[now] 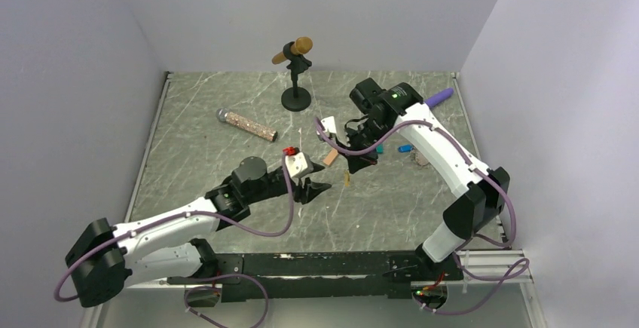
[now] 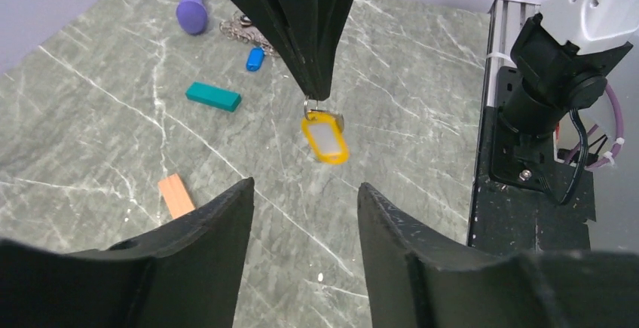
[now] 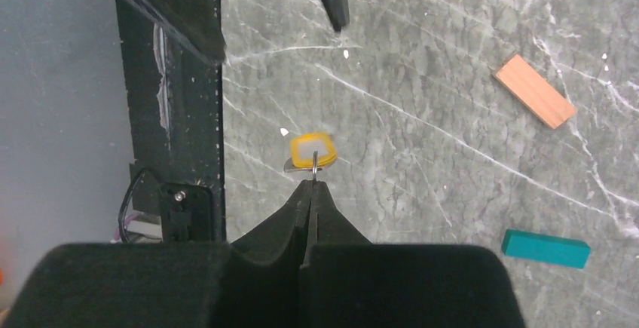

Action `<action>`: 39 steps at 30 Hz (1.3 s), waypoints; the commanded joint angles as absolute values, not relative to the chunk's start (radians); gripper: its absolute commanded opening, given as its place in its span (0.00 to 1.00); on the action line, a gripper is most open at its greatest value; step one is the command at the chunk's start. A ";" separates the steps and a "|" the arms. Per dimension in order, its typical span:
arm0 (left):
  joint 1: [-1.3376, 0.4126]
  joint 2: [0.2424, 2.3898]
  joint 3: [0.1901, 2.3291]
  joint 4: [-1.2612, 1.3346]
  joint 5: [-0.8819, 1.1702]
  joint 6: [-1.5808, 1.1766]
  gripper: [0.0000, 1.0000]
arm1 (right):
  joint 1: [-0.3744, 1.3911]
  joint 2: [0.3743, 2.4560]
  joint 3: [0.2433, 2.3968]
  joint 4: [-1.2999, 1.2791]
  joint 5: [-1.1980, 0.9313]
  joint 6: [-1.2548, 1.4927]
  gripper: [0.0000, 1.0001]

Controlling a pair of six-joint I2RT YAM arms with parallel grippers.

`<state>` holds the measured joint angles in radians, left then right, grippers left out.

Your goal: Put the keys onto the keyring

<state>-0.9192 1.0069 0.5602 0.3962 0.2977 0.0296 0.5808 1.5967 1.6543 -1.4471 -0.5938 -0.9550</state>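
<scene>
Mid-table, right gripper clamped on yellow key, tag dangling. Just left of it, left gripper half open, empty

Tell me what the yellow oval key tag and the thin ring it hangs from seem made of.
The yellow oval key tag looks plastic: glossy rim, pale cloudy window. The thin silvery ring is probably metal, given its grey shine.
</scene>
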 commanded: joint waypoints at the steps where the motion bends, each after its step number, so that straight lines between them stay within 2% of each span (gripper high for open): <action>1: -0.953 1.073 0.630 0.492 0.245 -0.021 0.54 | 0.604 1.616 1.724 -1.493 -0.564 -0.885 0.00; 12: -1.038 1.132 0.684 0.463 0.115 0.102 0.47 | 0.618 1.645 1.736 -1.480 -0.616 -0.870 0.00; 18: -1.050 1.161 0.702 0.445 0.105 0.129 0.45 | 0.620 1.652 1.750 -1.481 -0.631 -0.868 0.00; 22: -1.052 1.174 0.711 0.428 0.097 0.138 0.39 | 0.621 1.653 1.752 -1.481 -0.641 -0.868 0.00; 28: -1.057 1.180 0.728 0.392 0.079 0.160 0.38 | 0.623 1.652 1.756 -1.483 -0.652 -0.871 0.00; 34: -1.057 1.178 0.731 0.391 0.092 0.159 0.32 | 0.625 1.651 1.751 -1.483 -0.660 -0.871 0.00; 39: -1.058 1.182 0.736 0.386 0.101 0.149 0.31 | 0.627 1.649 1.748 -1.482 -0.660 -0.873 0.00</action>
<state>-1.0515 1.1824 0.6907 0.3752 0.0959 0.1493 0.6197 1.6550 1.7176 -1.4666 -0.6369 -0.8860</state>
